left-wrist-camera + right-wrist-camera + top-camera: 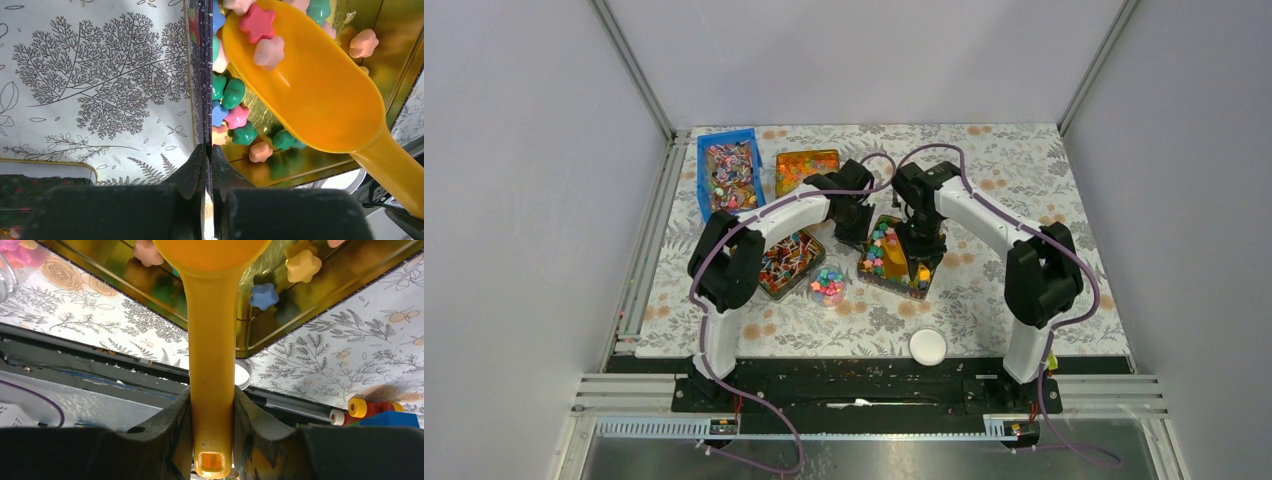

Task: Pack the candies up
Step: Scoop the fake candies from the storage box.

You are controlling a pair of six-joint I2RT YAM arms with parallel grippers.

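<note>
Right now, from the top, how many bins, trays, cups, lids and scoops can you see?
Blue bin: 1
Trays: 3 (bead tray, stick-sweet tray, candy tray)
Clear cup: 1
White lid: 1
Yellow scoop: 1
Total: 7

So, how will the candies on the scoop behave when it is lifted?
Probably light and loose: the candies lie unstacked near the open end of the scoop, so tilting may spill them. Its glossy surface looks slippery. Their star shapes likely roll less than balls.
</note>
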